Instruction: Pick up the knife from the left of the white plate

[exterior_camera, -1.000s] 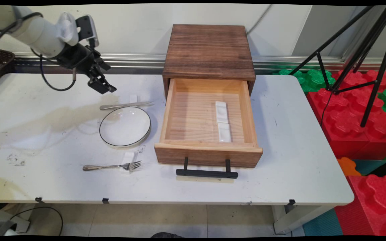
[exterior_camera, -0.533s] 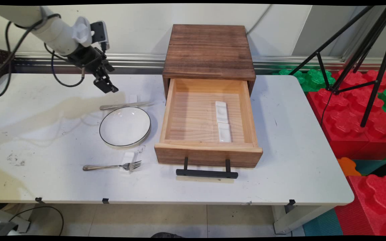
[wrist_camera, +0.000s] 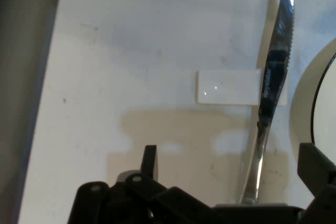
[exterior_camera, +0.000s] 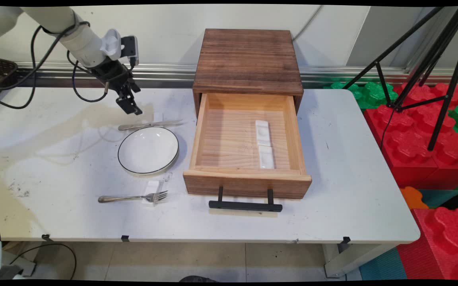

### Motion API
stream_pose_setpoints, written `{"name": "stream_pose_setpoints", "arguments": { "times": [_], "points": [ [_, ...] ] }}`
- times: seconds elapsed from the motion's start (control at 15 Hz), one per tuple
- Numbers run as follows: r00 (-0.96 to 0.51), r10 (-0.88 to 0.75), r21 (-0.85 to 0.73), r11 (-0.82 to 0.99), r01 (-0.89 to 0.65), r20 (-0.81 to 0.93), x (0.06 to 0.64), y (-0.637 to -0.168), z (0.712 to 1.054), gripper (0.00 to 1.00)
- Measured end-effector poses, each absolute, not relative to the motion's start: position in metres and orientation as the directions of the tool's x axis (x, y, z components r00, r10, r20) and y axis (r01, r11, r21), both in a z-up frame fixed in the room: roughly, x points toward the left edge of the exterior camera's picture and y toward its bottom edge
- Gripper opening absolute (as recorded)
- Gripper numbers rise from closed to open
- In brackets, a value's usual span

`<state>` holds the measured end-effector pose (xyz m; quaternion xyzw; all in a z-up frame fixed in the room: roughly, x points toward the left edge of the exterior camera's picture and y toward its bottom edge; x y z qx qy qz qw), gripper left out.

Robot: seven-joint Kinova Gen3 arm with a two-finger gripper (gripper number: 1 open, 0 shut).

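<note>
My gripper (exterior_camera: 131,108) hangs open just above the table, left of and behind a table knife (exterior_camera: 149,125). The knife lies across a small white rest (exterior_camera: 158,117), right behind a white plate with a black rim (exterior_camera: 148,150). In the hand view the knife (wrist_camera: 273,87) runs up the right side over the rest (wrist_camera: 228,86), and the plate's rim (wrist_camera: 317,103) shows at the right edge. The gripper (wrist_camera: 231,169) holds nothing; the knife's handle end lies below its fingers (wrist_camera: 149,162).
A fork (exterior_camera: 133,197) lies on another white rest (exterior_camera: 152,186) in front of the plate. A wooden cabinet (exterior_camera: 248,59) has its drawer (exterior_camera: 197,135) pulled out, with two white rests (exterior_camera: 263,133) inside. A tripod (exterior_camera: 424,71) and foam blocks (exterior_camera: 416,147) stand to the right.
The gripper has moved right and slightly down, closer to the knife. Nothing on the table has shifted.
</note>
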<state>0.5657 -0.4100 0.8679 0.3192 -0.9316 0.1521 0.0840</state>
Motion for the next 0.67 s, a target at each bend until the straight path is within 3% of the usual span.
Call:
{"name": "stream_pose_setpoints", "arguments": {
  "times": [0.67],
  "points": [
    [-0.809, -0.556, -0.131, 0.802, -0.583, 0.192, 0.583, -0.44, 0.837, 1.0]
  ]
}}
